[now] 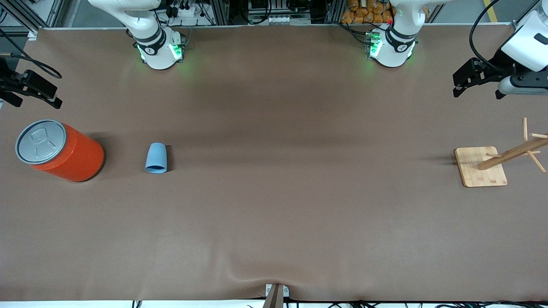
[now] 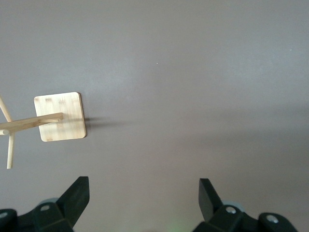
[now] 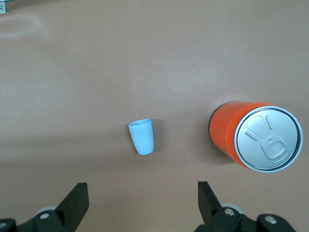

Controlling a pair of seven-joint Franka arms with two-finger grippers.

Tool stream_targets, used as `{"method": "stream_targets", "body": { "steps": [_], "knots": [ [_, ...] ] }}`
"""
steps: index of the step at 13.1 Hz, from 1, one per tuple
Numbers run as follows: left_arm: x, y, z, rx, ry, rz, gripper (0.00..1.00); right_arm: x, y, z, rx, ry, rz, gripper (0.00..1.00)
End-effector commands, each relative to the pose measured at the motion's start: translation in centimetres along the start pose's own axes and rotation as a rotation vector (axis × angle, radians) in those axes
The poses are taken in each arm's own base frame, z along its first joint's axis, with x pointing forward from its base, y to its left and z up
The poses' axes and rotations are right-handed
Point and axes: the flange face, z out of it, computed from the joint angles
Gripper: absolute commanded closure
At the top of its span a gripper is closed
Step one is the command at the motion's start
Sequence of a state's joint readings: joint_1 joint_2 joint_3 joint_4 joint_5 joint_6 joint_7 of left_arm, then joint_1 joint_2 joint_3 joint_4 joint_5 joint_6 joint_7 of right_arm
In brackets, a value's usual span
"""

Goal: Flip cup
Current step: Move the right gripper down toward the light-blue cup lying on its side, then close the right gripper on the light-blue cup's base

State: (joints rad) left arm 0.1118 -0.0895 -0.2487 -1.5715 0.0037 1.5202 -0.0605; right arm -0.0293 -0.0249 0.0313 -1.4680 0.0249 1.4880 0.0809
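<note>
The cup [image 1: 156, 157] is a small light-blue tapered tumbler. It appears to lie on its side on the brown table, wide end toward the front camera, toward the right arm's end. It also shows in the right wrist view [image 3: 141, 137]. My right gripper [image 1: 34, 100] hangs open and empty in the air at that end of the table, well apart from the cup; its jaws [image 3: 142, 193] stand wide apart. My left gripper [image 1: 462, 85] hangs open and empty at the left arm's end of the table; its jaws [image 2: 144, 191] are also wide apart.
A big orange can with a grey lid [image 1: 60, 149] stands beside the cup, closer to the table's end, and shows in the right wrist view [image 3: 256, 137]. A wooden peg rack on a square base [image 1: 479, 167] stands at the left arm's end and shows in the left wrist view [image 2: 60, 116].
</note>
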Motion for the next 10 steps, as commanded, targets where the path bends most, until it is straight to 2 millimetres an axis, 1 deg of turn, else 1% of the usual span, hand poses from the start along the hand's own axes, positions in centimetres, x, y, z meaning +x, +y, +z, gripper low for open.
{"method": "stream_targets", "body": {
  "steps": [1, 3, 4, 5, 6, 7, 8, 9, 10],
  "knots": [
    [-0.4, -0.3, -0.5, -0.015, -0.003, -0.003, 0.0, 0.4, 0.1, 1.4, 0.024, -0.022, 0.005, 0.0],
    [-0.4, -0.4, -0.8, -0.014, 0.002, -0.013, 0.0, 1.2, -0.2, 2.5, 0.022, -0.041, -0.002, 0.0],
    [-0.5, -0.3, -0.8, -0.014, 0.003, -0.013, 0.0, 2.3, -0.5, 5.1, 0.02, -0.088, -0.007, 0.0],
    [-0.6, -0.5, -0.8, -0.013, -0.006, -0.014, 0.0, 4.0, -0.8, 8.9, 0.015, -0.153, -0.012, 0.0],
    [-0.8, -0.5, -0.6, -0.012, -0.027, -0.012, 0.0, 3.9, -1.0, 11.6, 0.014, -0.235, -0.02, 0.0],
    [-0.9, -0.6, -0.5, -0.012, -0.037, -0.015, 0.0, 3.5, -1.8, 13.9, 0.014, -0.279, -0.031, 0.0],
    [-0.9, -0.6, -0.5, -0.012, -0.037, -0.015, 0.0, 3.6, -1.9, 16.9, 0.015, -0.287, -0.031, 0.0],
    [-0.9, -0.6, -0.5, -0.012, -0.037, -0.014, 0.0, 3.1, -1.7, 19.9, 0.015, -0.298, -0.026, 0.0],
    [-0.9, -0.5, -0.5, -0.012, -0.037, -0.012, 0.0, 2.6, -1.6, 22.1, 0.013, -0.319, -0.025, 0.0]
  ]
}}
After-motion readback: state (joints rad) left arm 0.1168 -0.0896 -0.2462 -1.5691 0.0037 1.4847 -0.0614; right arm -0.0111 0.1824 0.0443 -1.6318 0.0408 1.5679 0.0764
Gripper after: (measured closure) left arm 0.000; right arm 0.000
